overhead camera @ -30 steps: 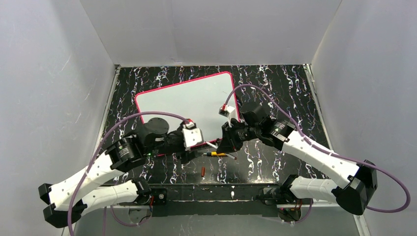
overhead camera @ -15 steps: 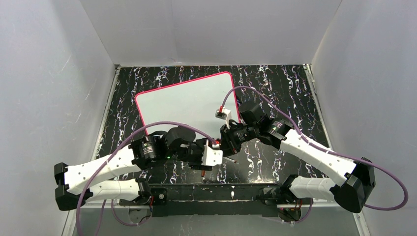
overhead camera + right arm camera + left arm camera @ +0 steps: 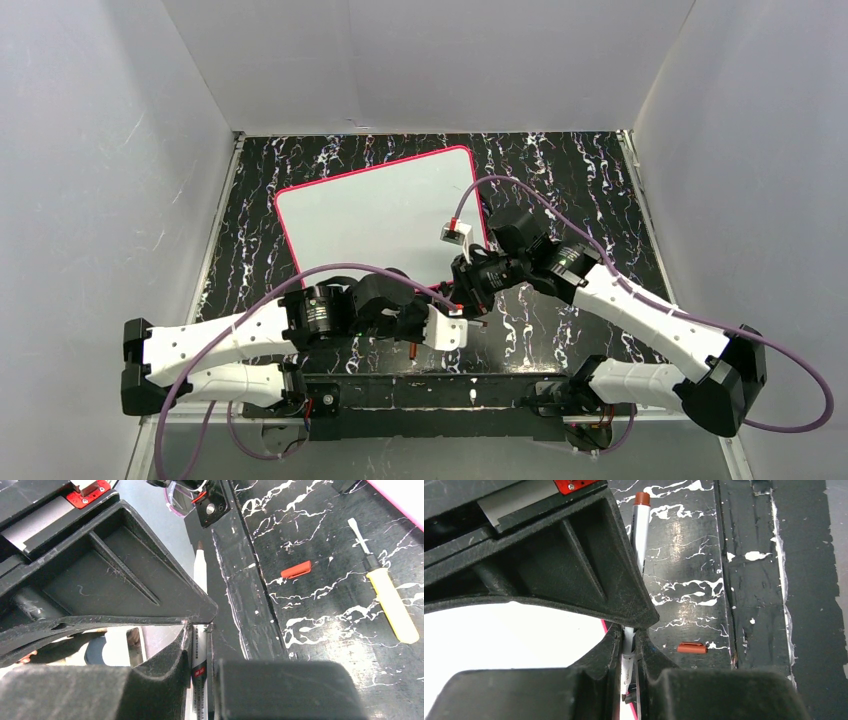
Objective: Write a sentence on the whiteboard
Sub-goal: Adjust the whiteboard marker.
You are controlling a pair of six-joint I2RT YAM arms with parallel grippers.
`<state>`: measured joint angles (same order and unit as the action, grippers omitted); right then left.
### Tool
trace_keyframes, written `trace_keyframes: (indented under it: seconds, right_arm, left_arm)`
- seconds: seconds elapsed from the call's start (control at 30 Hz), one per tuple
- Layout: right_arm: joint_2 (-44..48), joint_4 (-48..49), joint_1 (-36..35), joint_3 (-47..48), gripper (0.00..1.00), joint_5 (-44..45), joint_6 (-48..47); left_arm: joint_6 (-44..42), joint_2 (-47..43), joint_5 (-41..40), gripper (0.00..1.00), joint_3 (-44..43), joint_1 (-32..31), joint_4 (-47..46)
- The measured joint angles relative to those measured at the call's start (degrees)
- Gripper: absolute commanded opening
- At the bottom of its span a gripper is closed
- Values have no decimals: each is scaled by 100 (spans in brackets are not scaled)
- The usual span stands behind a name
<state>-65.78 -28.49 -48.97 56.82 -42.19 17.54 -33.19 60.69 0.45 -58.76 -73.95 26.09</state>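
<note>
Left fingers (image 3: 589, 580) and right fingers (image 3: 125, 580) are each clamping the white marker (image 3: 640, 535); the whiteboard (image 3: 385, 205) is lying at their eleven o'clock.

1. The whiteboard (image 3: 380, 205) is showing white, rimmed pink-red.
2. The surface (image 3: 580, 180) is showing black with white marbled veins.
3. The marker (image 3: 640, 525) is showing white, ended reddish-brown.
4. The cap (image 3: 692, 648) is showing red-brown.
5. The screwdriver (image 3: 392, 607) is showing a yellow handle.

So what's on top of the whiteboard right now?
The whiteboard looks bare, no writing showing. The left arm and right arm cover its near edge, so that strip is hidden.
</note>
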Motion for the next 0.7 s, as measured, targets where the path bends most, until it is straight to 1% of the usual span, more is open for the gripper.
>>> trace_keyframes:
  seconds: [0.03,0.07,0.3,0.37,0.47,0.57,0.6,0.7]
  right_arm:
    - [24,4,0,-4,15,33,4]
    - [50,13,4,-15,23,70,4]
    - [378,361,2,-164,46,304,195]
    - [481,518,-2,-238,50,326,297]
    - [625,706,-20,-341,55,372,474]
    - [719,929,-24,-455,55,459,649]
    - [741,999,-26,-501,55,505,713]
    - [802,1222,-28,-645,48,614,879]
  left_arm:
    - [-2,-4,-44,0,20,-13,-35]
    - [-7,-15,-79,0,46,-17,-79]
    - [-9,-400,-472,0,531,-46,-682]
    - [20,-507,-603,0,601,-46,-734]
    - [66,-616,-767,0,678,-37,-796]
    - [83,-682,-903,0,761,-33,-841]
    - [83,-699,-938,0,789,-28,-852]
    - [92,-774,-1016,0,887,-11,-892]
